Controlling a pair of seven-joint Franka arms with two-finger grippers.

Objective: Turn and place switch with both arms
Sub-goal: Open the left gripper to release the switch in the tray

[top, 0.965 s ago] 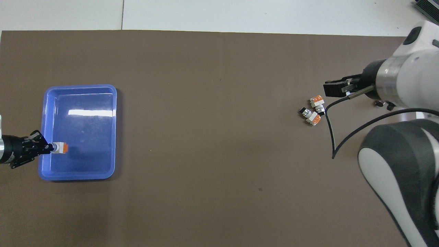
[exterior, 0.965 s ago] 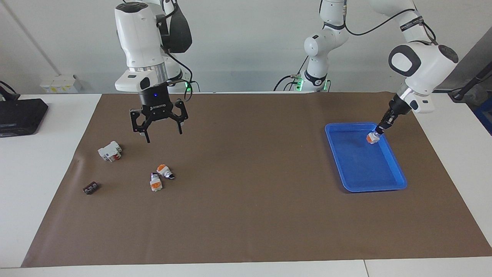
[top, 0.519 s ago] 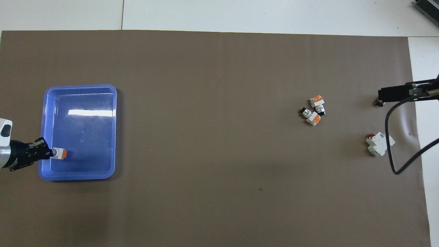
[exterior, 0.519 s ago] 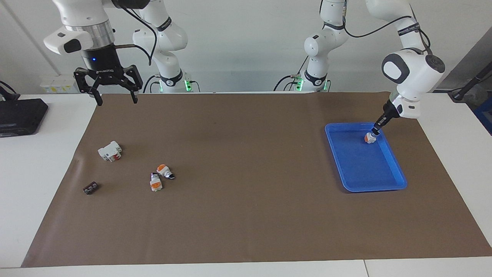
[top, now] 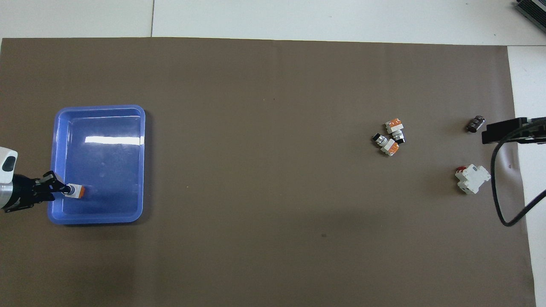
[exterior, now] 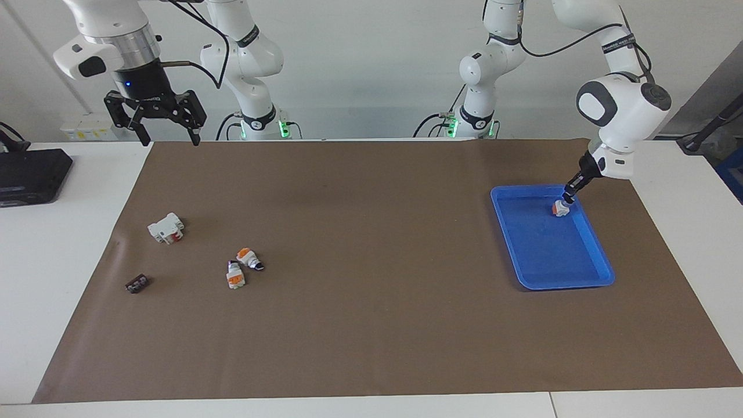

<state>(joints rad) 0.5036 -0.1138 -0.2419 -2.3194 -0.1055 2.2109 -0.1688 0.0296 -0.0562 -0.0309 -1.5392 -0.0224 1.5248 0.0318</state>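
One switch [exterior: 561, 208] [top: 77, 191], white with an orange block, lies in the blue tray [exterior: 566, 285] [top: 98, 107], in the corner nearest the left arm's base. My left gripper [exterior: 565, 200] [top: 64, 189] slants down to this switch's knob end and reaches it; whether it still grips cannot be seen. Two more switches [exterior: 249, 258] [exterior: 234, 275] [top: 394, 128] [top: 387, 145] lie close together on the brown mat toward the right arm's end. My right gripper [exterior: 169, 137] hangs open and empty, high over the mat's right edge.
A white block with a red part [exterior: 166, 227] [top: 471, 179] and a small dark brown piece [exterior: 137, 283] [top: 475, 124] lie on the mat near the two switches. A black box [exterior: 32, 174] sits on the white table past the mat's edge.
My right gripper rose from over the mat by the two switches and drew back to the mat's right edge. My left gripper carried its switch a little toward the tray's corner.
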